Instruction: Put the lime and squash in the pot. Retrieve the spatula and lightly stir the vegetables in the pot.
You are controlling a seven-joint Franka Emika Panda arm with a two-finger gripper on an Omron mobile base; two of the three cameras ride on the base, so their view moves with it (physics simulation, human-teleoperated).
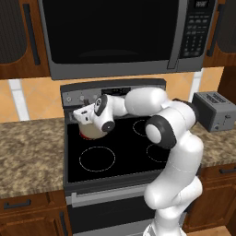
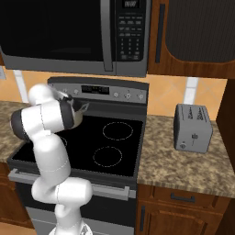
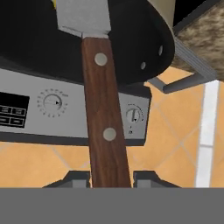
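Over the back left burner of the black stove [image 1: 115,156], the pot [image 1: 90,131] sits just in front of the control panel, with the robot's hand right above it. Seen from the hand, the jaws are drawn narrow onto the brown wooden handle of the spatula [image 3: 103,113], one dark fingertip on each side of it, and its grey metal blade reaches into the pot's dark inside. A sliver of yellow at the top edge beside the blade is probably the squash [image 3: 54,3]; the lime cannot be made out, so whether both vegetables are in the pot cannot be told. The stir looks to be under way or about to start. The risk lies in how close the blade works to the pot wall: too wide a sweep could shove the small pot across the smooth glass top or tip it, and a hard push could twist the handle in so slim a grip. Further right, on the bench, stands the grey toaster [image 1: 215,110], well apart.
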